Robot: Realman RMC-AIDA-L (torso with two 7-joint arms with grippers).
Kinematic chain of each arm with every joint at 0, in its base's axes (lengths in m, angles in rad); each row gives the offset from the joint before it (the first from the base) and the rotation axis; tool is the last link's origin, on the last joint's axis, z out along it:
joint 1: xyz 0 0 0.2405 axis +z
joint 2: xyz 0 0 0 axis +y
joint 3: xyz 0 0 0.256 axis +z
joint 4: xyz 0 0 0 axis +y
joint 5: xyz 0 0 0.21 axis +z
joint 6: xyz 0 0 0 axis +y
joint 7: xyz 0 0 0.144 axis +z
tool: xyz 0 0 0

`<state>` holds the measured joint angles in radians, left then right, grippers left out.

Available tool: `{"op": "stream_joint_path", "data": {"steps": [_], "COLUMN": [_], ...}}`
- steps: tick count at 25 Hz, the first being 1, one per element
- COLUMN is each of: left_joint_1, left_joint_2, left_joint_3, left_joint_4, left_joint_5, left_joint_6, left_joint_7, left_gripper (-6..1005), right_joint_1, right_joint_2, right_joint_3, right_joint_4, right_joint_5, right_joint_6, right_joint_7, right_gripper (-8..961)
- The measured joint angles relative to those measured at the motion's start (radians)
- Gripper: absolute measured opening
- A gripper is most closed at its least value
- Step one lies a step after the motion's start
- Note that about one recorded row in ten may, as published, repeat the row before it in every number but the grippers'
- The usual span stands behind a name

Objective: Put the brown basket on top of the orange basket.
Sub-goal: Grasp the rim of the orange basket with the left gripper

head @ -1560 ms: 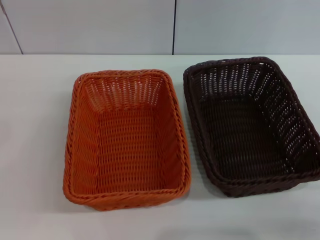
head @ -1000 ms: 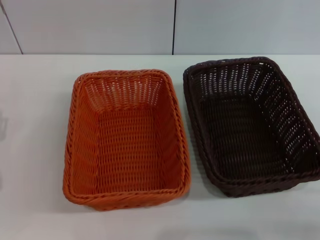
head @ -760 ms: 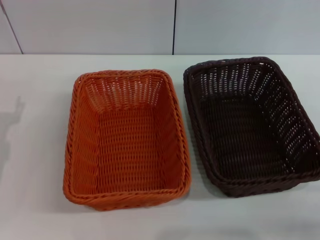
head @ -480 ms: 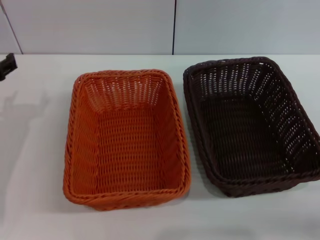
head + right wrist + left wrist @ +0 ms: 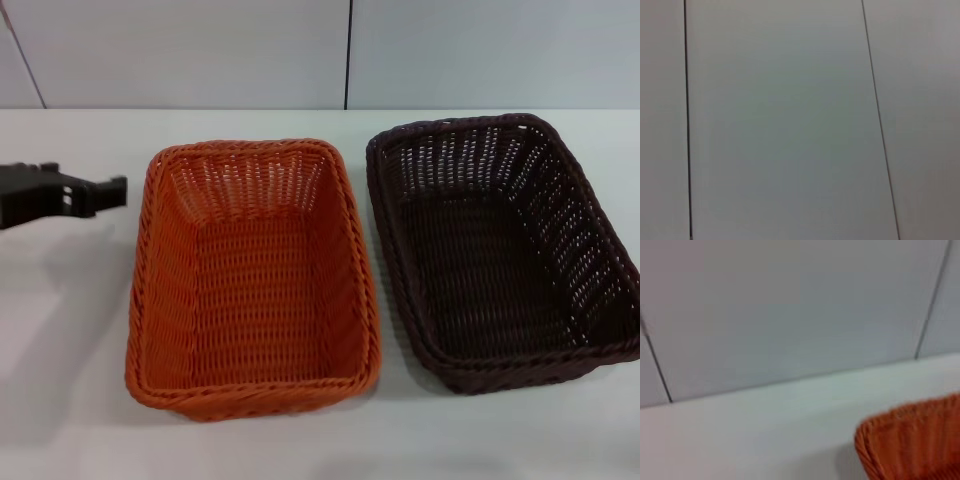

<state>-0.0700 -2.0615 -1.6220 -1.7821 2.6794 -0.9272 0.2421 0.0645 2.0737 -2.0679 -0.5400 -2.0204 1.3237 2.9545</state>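
The orange basket (image 5: pixel 255 280) stands on the white table, left of centre in the head view. The brown basket (image 5: pixel 500 250) stands right beside it on its right, a narrow gap apart. Both are upright and empty. My left gripper (image 5: pixel 112 190) reaches in from the left edge, above the table, just left of the orange basket's far left corner and apart from it. The left wrist view shows that corner of the orange basket (image 5: pixel 915 440). The right arm is out of view.
The white table (image 5: pixel 70 330) runs to a pale panelled wall (image 5: pixel 200 50) at the back. The right wrist view shows only wall panels (image 5: pixel 790 125).
My left gripper has come into view from the left edge and moved right toward the orange basket's far left corner. The baskets have not moved.
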Motion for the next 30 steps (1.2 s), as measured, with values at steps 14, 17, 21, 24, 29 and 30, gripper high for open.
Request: {"op": "stream_joint_path", "data": {"steps": [14, 17, 21, 24, 29, 30], "left_joint_1": [-0.162, -0.188, -0.209, -0.226, -0.261, -0.267], "left_joint_2": [-0.001, -0.003, -0.003, -0.003, -0.005, -0.003], "left_joint_3": [0.123, 0.129, 0.138, 0.138, 0.15, 0.15], "left_joint_4": [0.159, 0.181, 0.205, 0.235, 0.306, 0.315], "left_joint_5": [0.186, 0.179, 0.177, 0.17, 0.156, 0.15], "left_joint_6": [-0.15, -0.168, -0.175, -0.178, -0.159, -0.154], "left_joint_7": [-0.174, -0.179, -0.195, -0.205, -0.209, -0.204], "left_gripper": [798, 798, 798, 797, 797, 797], "right_joint_1": [0.011, 0.011, 0.013, 0.014, 0.015, 0.015], "right_joint_2": [0.0, 0.0, 0.0, 0.0, 0.0, 0.0], "right_joint_3": [0.0, 0.0, 0.0, 0.0, 0.001, 0.001], "right_joint_4": [0.001, 0.001, 0.003, 0.006, 0.004, 0.003], "right_joint_5": [0.0, 0.0, 0.0, 0.0, 0.0, 0.0], "right_joint_6": [-0.011, -0.012, -0.013, -0.014, -0.014, -0.014], "right_joint_7": [0.0, 0.0, 0.0, 0.0, 0.0, 0.0], "right_gripper": [702, 702, 702, 703, 702, 702]}}
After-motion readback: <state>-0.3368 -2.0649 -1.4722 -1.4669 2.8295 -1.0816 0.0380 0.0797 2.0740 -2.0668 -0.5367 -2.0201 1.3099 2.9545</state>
